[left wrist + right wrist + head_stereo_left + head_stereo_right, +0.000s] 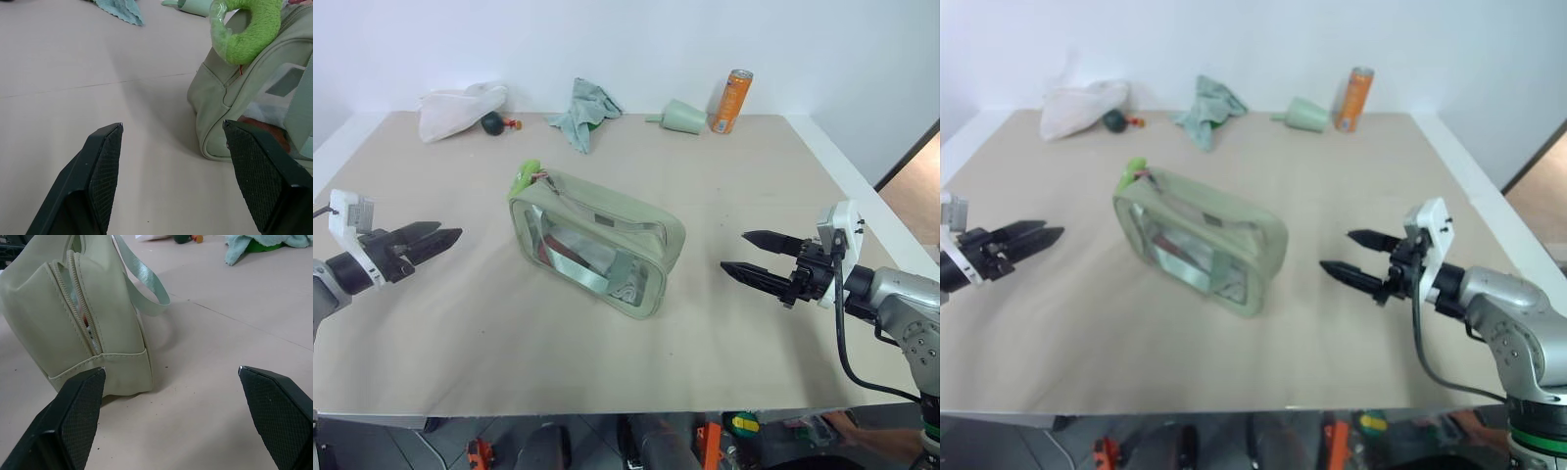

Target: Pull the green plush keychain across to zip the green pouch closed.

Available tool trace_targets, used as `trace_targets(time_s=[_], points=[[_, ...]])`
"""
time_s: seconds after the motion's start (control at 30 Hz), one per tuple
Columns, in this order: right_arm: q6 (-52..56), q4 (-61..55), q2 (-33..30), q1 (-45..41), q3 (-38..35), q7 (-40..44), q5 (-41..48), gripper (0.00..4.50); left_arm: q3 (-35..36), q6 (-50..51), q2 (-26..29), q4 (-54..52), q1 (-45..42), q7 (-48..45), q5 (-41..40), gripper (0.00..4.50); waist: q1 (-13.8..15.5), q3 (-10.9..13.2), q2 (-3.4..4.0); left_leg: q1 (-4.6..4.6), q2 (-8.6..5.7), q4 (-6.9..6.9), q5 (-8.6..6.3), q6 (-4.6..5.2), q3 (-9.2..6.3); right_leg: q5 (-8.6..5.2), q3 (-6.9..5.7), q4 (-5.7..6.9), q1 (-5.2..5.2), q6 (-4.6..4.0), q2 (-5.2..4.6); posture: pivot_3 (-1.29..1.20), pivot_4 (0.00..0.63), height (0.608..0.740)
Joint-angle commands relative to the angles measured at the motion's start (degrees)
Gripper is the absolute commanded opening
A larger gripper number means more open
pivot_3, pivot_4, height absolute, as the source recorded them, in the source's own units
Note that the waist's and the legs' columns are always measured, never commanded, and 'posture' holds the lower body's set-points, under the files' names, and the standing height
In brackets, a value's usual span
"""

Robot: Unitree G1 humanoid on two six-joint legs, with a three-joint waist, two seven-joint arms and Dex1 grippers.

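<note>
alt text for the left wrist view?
Green plush keychain, a fuzzy ring, sits at the top corner of the green pouch, just beyond the open left gripper hovering over the tan table. A teal cloth lies farther back.

Each silver arm ends in a white-cased claw (pixel 756 257) with 2 black fingers.

Beige table (pixel 724 333) w/ white rim — plain white wall (pixel 636 39) behind, wood floor (pixel 915 191) at right.
</note>
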Motion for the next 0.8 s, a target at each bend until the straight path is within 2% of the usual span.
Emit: trace_targets(time_s=[0.03, 0.13, 0.27, 0.43, 0.63, 0.8], points=[[-0.3, -2.3, -0.8, -1.1, -1.0, -0.4, 0.6, 4.5, 1.6, 0.6, 1.0, -2.0, 1.2, -1.7, -1.1, 3.37, 0.0, 0.0, 0.0, 0.0, 0.0, 0.0, 0.0, 0.0, 0.0, 0.0, 0.0, 0.0, 0.0, 0.0, 0.0, 0.0, 0.15, 0.74], [-0.7, -2.0, -1.1, -1.4, 0.4, -0.6, -0.9, 4.5, 0.3, 0.5, 1.1, -4.6, 3.6, -3.8, -0.8, 3.37, -0.1, 0.0, 0.0, 0.0, 0.01, -0.04, -0.03, -0.02, 0.04, -0.02, 0.05, 0.0, -0.03, -0.03, 0.01, 0.0, 0.15, 0.74], [-0.8, -1.8, -1.4, -1.7, 1.1, -0.4, -1.7, 4.5, 0.7, 0.7, 0.3, -3.9, 2.3, -2.7, -1.1, 3.37, 0.1, 0.0, 0.0, -0.03, 0.02, 0.0, -0.03, -0.02, -0.05, -0.02, -0.05, 0.01, -0.03, -0.04, 0.02, 0.0, 0.15, 0.74], [0.0, -1.1, -2.3, -4.9, 1.1, -0.9, -2.1, 4.5, 1.7, -7.4, -0.1, -9.2, 4.0, -7.4, -0.2, 3.37, 0.0, 0.0, 0.0, -0.03, 0.0, 0.05, -0.02, -0.02, 0.0, -0.01, -0.01, 0.04, -0.03, -0.02, -0.01, 0.0, 0.15, 0.74], [8.3, -3.0, -4.1, -17.1, -0.6, 0.1, 9.3, 4.5, 2.5, -4.9, 1.6, -13.1, 0.0, -10.3, -6.0, 3.37, 0.0, 0.0, 0.01, -0.01, 0.01, 0.06, -0.02, -0.02, -0.01, 0.0, -0.01, 0.08, -0.04, -0.03, 0.04, 0.0, 0.15, 0.74], [13.1, -5.9, -3.9, -28.6, 6.0, 1.7, 14.5, 4.5, 0.8, -3.7, 3.3, -18.2, -2.9, -14.1, -9.6, 3.37, 0.0, 0.0, 0.04, -0.03, 0.03, 0.0, -0.03, -0.02, -0.02, -0.05, -0.02, 0.08, -0.07, -0.11, 0.07, 0.0, 0.15, 0.74]])
